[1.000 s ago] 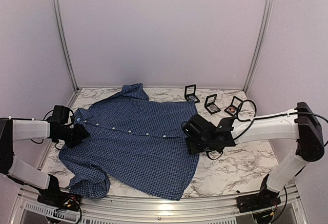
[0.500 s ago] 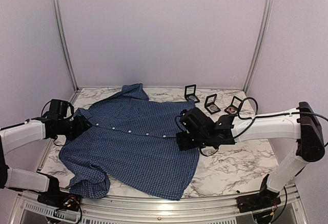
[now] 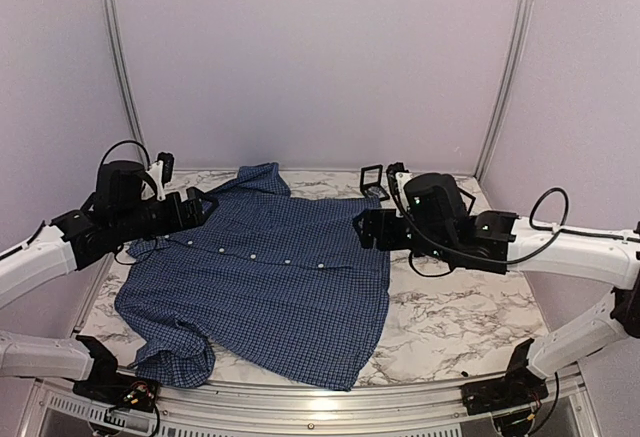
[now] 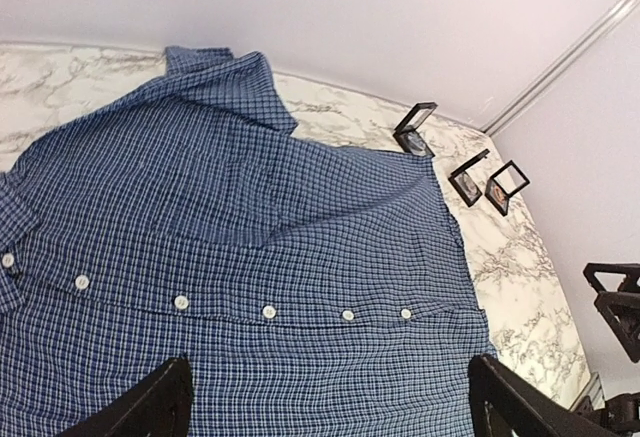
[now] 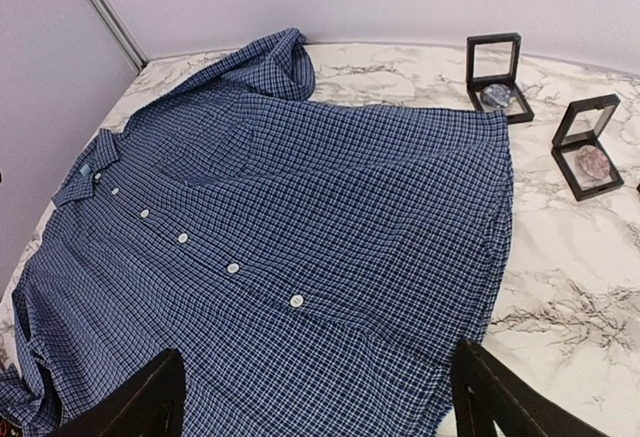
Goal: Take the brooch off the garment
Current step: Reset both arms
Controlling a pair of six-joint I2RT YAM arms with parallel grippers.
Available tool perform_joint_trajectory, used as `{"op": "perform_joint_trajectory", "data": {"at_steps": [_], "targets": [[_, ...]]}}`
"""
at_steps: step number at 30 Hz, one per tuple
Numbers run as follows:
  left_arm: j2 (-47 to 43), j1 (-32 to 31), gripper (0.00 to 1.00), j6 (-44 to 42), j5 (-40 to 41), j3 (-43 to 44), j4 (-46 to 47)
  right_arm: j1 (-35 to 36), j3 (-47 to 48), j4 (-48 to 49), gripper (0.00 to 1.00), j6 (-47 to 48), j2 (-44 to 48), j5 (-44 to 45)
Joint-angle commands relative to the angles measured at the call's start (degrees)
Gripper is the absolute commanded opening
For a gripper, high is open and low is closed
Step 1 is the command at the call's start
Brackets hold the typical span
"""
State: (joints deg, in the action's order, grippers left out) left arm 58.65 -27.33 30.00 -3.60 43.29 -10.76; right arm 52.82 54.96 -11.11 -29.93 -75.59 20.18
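Brooch: only a tiny reddish-orange spot in the left wrist view, lying in the rightmost of three open black frame boxes at the back right of the marble table, off the shirt. It looks roundish, and it is too small to tell any long axis or which way it faces. In the overhead view the right arm covers that box, so the brooch is hidden there; the right wrist view shows only the other two boxes, one with a bluish piece, one with a pinkish one.

The shirt lies spread flat, its long axis running across the table, collar toward the left arm and hem toward the right. Its row of pale buttons follows that line.

The left gripper hangs above the collar end, fingers spread wide with nothing between them. The right gripper hangs above the hem end, likewise released and holding nothing.
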Motion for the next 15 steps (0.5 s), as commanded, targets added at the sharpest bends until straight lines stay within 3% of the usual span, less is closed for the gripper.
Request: {"op": "perform_joint_trajectory", "data": {"at_steps": [1, 5, 15], "targets": [[-0.55, -4.87, 0.99, -6.33, 5.51, 5.26, 2.07, -0.70, -2.30, 5.14, 0.91, 0.23, 4.25, 1.91], [0.67, -6.75, 0.99, -9.21, 4.82, 8.40, 2.92, -0.69, -3.61, 7.30, 0.98, 0.08, 7.76, 2.57], [-0.62, -6.77, 0.99, -13.47, 4.47, 11.55, 5.34, -0.69, -4.87, 9.10, 0.99, -0.53, 11.97, 3.62]]}}
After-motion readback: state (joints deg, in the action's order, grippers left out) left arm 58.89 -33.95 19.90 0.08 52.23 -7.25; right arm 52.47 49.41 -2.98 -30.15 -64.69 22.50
